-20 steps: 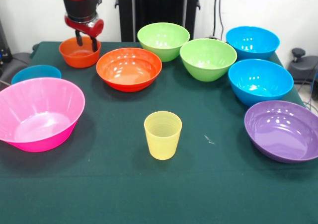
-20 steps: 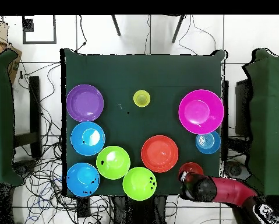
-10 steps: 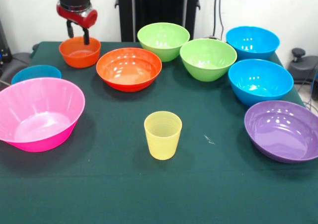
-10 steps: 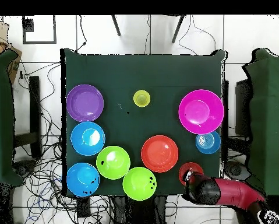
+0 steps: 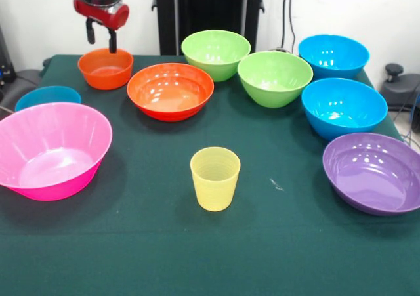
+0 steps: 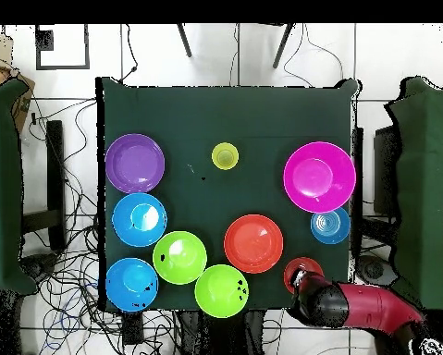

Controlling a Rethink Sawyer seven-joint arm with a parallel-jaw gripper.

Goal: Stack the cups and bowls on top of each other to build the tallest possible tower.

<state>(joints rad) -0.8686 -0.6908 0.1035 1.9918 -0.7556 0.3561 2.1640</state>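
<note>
Currently nothing is stacked: every bowl and the pale-yellow tumbler (image 5: 215, 178) sit separately on the desk (image 5: 275, 243). Empty, the gripper (image 5: 100, 37) hangs above the small orange bowl (image 5: 105, 68), jaws fully spread, probably positioned to seize its rim.

Green table (image 5: 289, 256) — nine bowls (image 5: 170, 90) (all separate) — one cup (image 5: 215, 178).
</note>
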